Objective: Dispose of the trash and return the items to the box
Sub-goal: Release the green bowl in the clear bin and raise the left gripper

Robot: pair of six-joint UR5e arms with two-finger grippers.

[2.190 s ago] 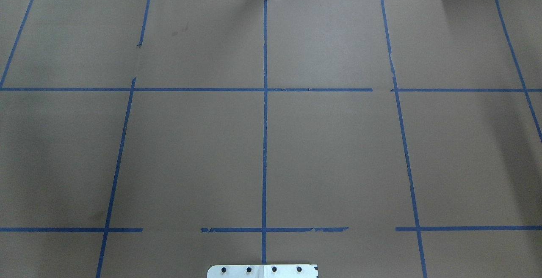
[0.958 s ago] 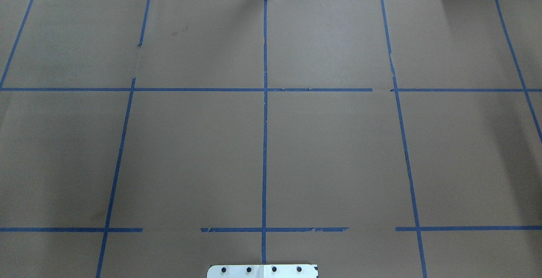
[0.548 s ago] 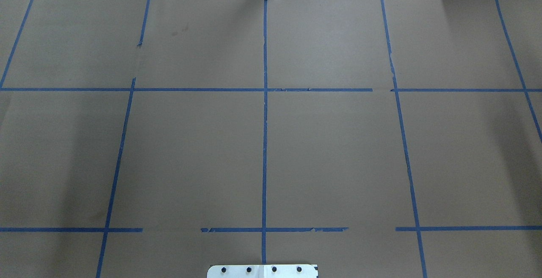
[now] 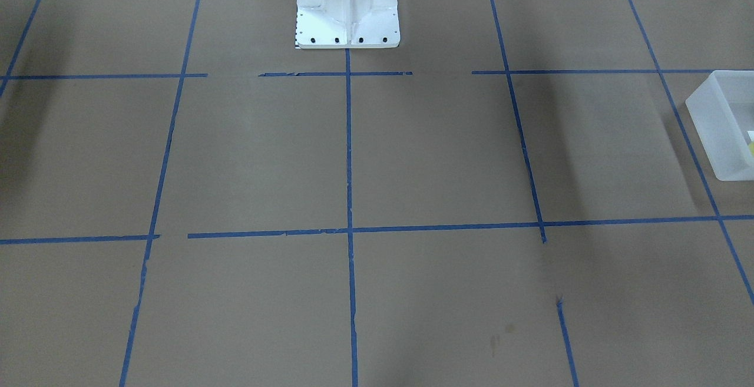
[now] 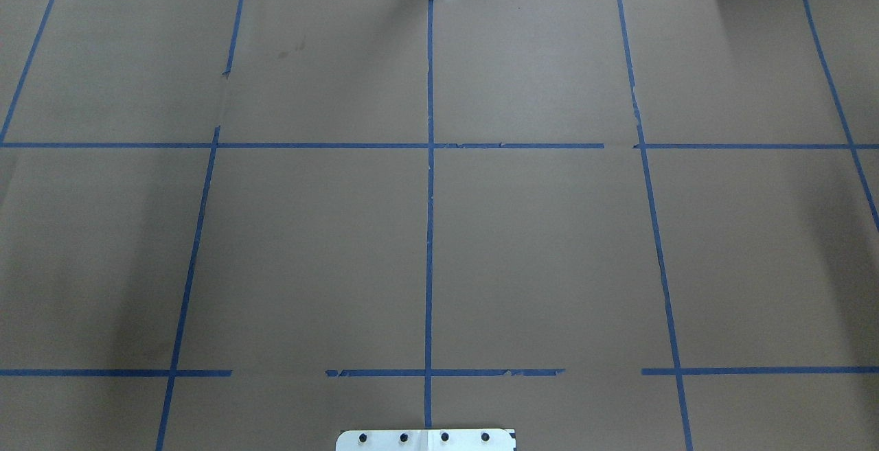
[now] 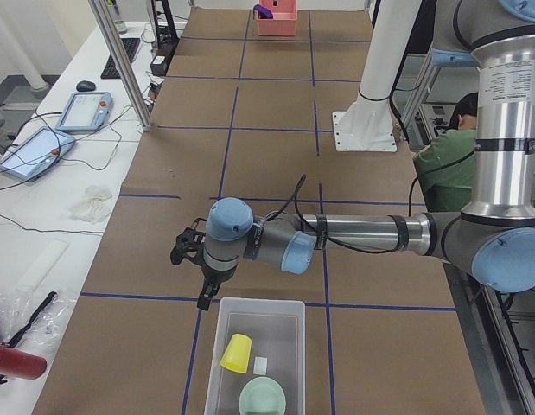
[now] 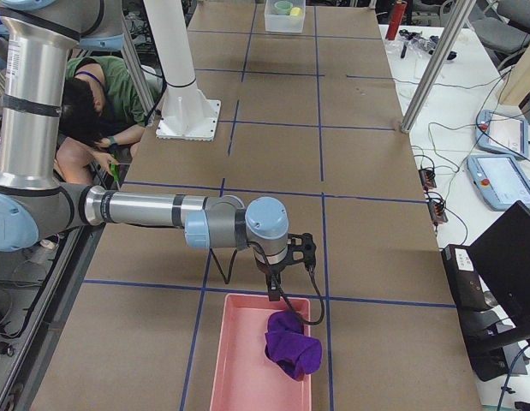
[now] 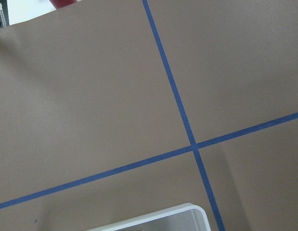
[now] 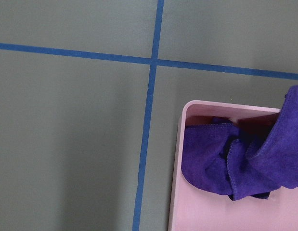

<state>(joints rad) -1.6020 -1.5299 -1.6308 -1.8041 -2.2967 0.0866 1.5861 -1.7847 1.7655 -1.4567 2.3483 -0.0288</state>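
Table: brown paper [image 5: 549, 231] with blue tape lines [image 5: 430, 231] covers the top, and the robot's white base plate [image 5: 426, 439] sits at the near edge.
Change: the overhead view looks just as it did half a second ago; nothing on the paper has moved.
Box: the frosted white box [image 6: 250, 304] sits at the table's end on the robot's left.
Inside: the yellow cup [image 6: 236, 353] lies tipped, the green bowl [image 6: 262, 399] is near it, and a small white label [image 6: 260, 366] is between them.
Left claw: the left claw [image 6: 213, 285] hangs over the paper just past the box's rim; I cannot tell if it is apart or together.
Right claw: the right claw [image 7: 273, 276] hangs just past the pink bin [image 7: 239, 360] that holds a purple cloth [image 7: 292, 347]; again, I cannot tell.
Hard to see: the bowl and box are cut off by the picture's bottom edge, and the front view shows only part of the box.
Room: both claws are at the table's far ends, well apart.
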